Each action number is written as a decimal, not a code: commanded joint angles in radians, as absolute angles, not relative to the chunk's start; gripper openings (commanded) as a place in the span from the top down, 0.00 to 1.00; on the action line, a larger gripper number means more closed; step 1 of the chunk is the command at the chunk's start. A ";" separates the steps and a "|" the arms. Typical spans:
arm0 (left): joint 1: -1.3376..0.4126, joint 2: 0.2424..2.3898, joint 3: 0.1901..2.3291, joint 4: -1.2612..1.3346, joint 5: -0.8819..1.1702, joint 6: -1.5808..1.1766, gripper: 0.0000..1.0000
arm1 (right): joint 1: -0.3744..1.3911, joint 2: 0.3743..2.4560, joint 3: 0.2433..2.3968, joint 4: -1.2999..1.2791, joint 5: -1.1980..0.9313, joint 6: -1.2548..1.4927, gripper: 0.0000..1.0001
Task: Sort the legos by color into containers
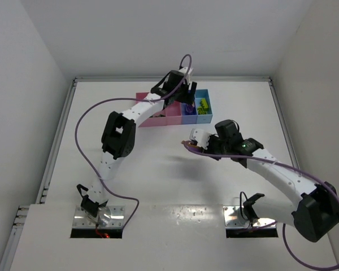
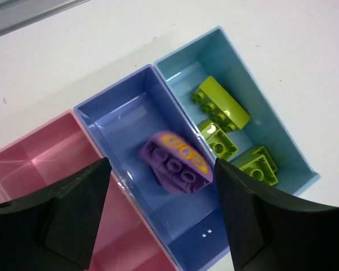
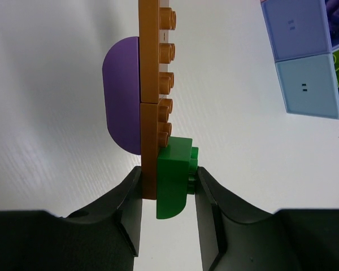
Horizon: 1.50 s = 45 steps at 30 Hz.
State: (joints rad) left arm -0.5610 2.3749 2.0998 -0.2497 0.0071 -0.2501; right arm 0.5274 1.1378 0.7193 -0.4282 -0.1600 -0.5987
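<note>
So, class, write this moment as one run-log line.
left claw: open over purple-blue tray, purple brick inside | right claw: shut on joined orange-purple-green bricks | light blue tray: three lime bricks

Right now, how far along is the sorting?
Done: three yellow-green bricks lie in the light blue tray, one purple brick in the purple-blue tray below the open left gripper. In hand: the right gripper clamps a joined orange, purple and green stack. Left: sorting that stack.

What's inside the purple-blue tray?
One purple lego with an orange-patterned face lies in the purple-blue tray. Fingers of the left claw stand to either side of the tray, so nearly all of its inside is seen.
</note>
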 commanded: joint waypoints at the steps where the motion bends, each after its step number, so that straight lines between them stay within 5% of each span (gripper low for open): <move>1: -0.551 2.285 2.105 -0.186 0.095 -0.279 0.19 | 0.506 1.163 0.790 -0.387 -0.178 -0.528 0.99; 4: -0.506 2.176 1.969 -0.100 0.214 -0.343 0.18 | 0.483 1.201 0.828 -0.333 -0.198 -0.390 0.99; 8: -0.405 1.833 1.453 0.239 0.420 -0.565 0.18 | 0.437 1.267 0.890 -0.266 -0.274 -0.183 0.99; 15: -0.301 1.678 1.126 0.602 0.777 -0.796 0.18 | 0.399 1.380 0.994 -0.190 -0.452 0.014 0.99; 23: -0.311 1.628 1.055 0.591 0.798 -0.821 0.20 | 0.399 1.494 1.127 -0.160 -0.420 0.225 0.99; 45: -0.454 1.657 1.183 0.272 0.663 -0.589 0.23 | 0.428 1.464 1.108 -0.169 -0.325 0.227 0.99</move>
State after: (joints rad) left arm -0.4366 1.6623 1.1221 0.3218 0.7109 -0.6601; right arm 0.4107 1.4975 1.0817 -0.2092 -0.3264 0.2283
